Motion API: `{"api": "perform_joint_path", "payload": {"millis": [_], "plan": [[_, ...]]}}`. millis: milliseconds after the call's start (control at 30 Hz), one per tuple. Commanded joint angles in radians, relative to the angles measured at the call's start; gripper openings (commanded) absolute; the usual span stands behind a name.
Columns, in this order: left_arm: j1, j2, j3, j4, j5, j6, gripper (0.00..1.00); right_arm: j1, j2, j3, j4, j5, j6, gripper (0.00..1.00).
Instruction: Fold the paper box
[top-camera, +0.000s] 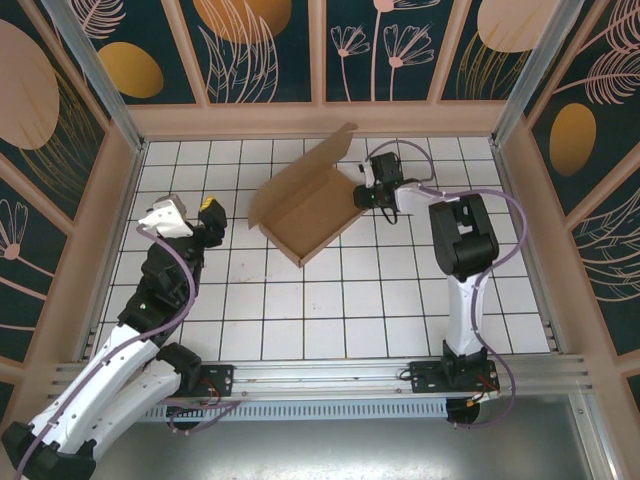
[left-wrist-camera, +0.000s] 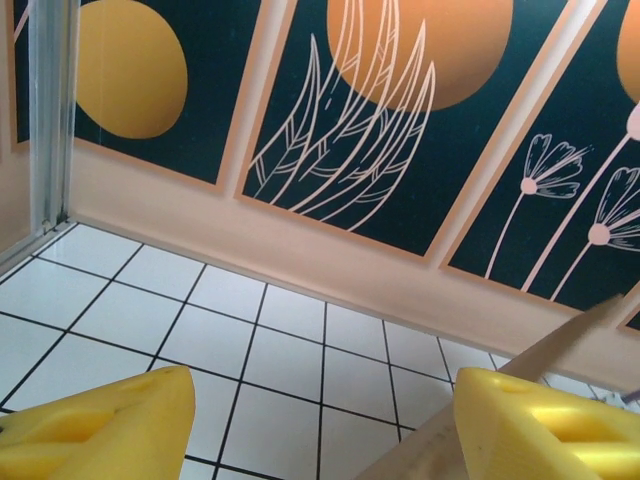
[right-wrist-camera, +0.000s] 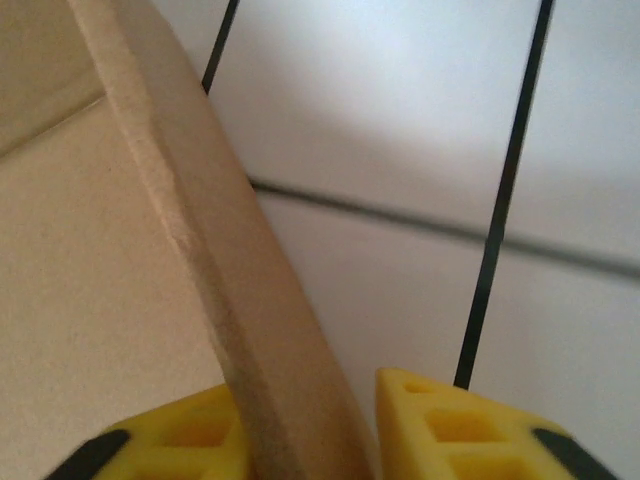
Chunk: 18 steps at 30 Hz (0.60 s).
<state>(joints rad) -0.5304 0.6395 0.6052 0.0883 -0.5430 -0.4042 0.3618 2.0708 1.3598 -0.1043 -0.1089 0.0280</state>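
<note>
Left pincer (left-wrist-camera: 325, 425): at the left side of the bench (top-camera: 400, 300), jaws spread, nothing gripped. Paper box (top-camera: 305, 205): partly formed, resting mid-bench toward the far side, one flap raised at the rear. Right pincer (right-wrist-camera: 310, 430): pinching the paper box's right-hand wall, one finger on each face.

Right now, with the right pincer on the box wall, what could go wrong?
1. The right pincer holds the box by one thin wall only, so the cardboard may slip out or crease.
2. The left pincer is open and apart from the box, so nothing pins it. It may slide on the tiles when the wall is pushed.
</note>
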Motion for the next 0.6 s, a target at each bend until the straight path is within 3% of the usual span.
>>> {"api": "perform_joint_path", "payload": {"millis": [0,67,167,267,433,567], "plan": [[-0.006,-0.024,-0.015,0.048,-0.001,0.004,0.69,0.065,-0.117,-0.093,-0.033,0.071,0.074,0.27],[-0.006,-0.029,-0.015,0.048,-0.001,0.007,0.69,0.102,-0.164,-0.123,-0.081,0.099,0.072,0.31],[-0.006,-0.038,-0.017,0.048,-0.007,0.01,0.69,0.117,-0.207,-0.147,-0.152,0.069,0.075,0.5],[-0.006,-0.04,-0.021,0.054,-0.006,0.01,0.69,0.117,-0.243,-0.169,-0.144,0.073,0.043,0.57],[-0.006,-0.04,-0.025,0.062,-0.016,0.018,0.69,0.111,-0.172,-0.067,-0.154,0.097,0.023,0.53],[-0.006,-0.041,-0.031,0.063,-0.033,0.029,0.69,0.109,-0.06,0.052,-0.178,0.109,0.027,0.37]]}}
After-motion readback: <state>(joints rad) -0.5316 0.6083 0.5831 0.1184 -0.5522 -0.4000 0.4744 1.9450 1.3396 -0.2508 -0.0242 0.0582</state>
